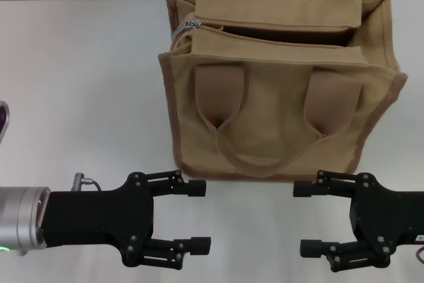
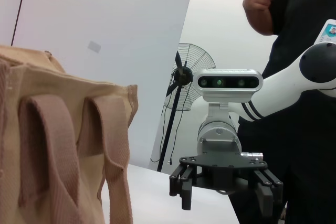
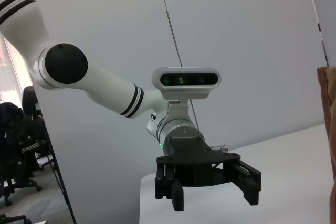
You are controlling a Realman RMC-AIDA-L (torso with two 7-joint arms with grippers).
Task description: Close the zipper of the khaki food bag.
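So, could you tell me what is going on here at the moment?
A khaki food bag stands upright on the white table with its zipper open; the silver pull sits at the end on the robot's left. Nothing is being handled yet. The left gripper and right gripper both hover open in front of the bag, fingertips facing each other, touching nothing. Closing has not begun.

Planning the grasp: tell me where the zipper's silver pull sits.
In the head view, the small silver metal pull sits at the left end of the khaki canvas bag's open top.
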